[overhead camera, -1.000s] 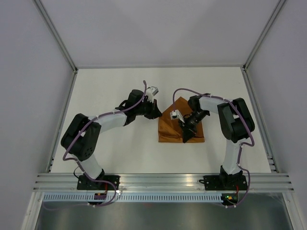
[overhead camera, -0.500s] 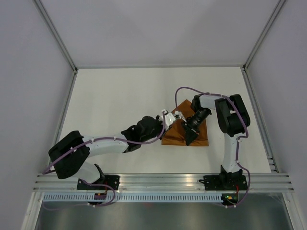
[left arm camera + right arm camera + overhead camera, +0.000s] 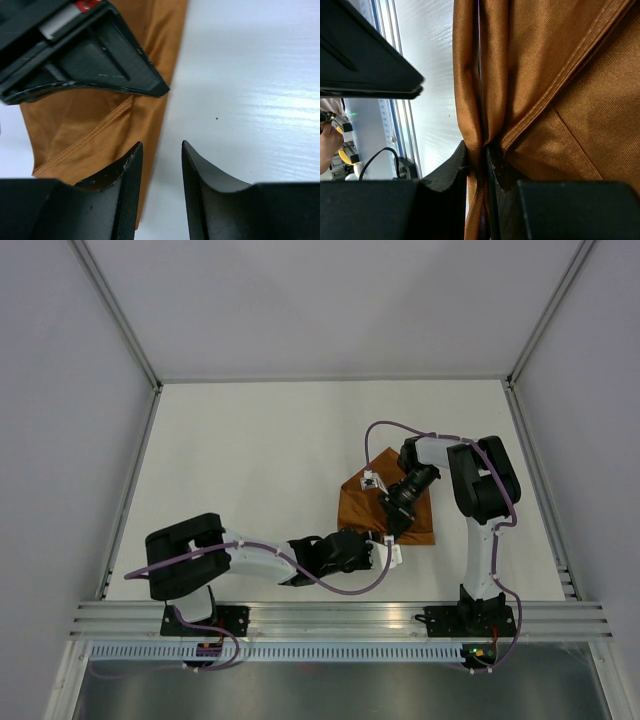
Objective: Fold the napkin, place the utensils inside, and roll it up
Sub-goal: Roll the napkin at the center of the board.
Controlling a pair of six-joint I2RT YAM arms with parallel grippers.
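The rust-brown napkin point(image 3: 358, 505) lies folded on the white table, right of centre. My right gripper point(image 3: 392, 530) reaches down over it and is shut on a bunched fold at its near edge; in the right wrist view the cloth point(image 3: 545, 75) is pinched between the jaws point(image 3: 479, 155). My left gripper point(image 3: 380, 548) lies low along the napkin's near edge. It point(image 3: 160, 150) stands open with the napkin's edge and bare table in the gap, the hem point(image 3: 90, 125) beside its left finger. The utensils are out of view.
The right gripper's black finger point(image 3: 90, 55) hangs just ahead of the left jaws. The left arm point(image 3: 260, 560) stretches along the table's near side. A metal rail point(image 3: 330, 615) borders the near edge, and white walls enclose the other sides.
The left arm has swung from the napkin's far-left side down to its near edge, and its jaws have opened. The right gripper has kept its hold on the cloth.
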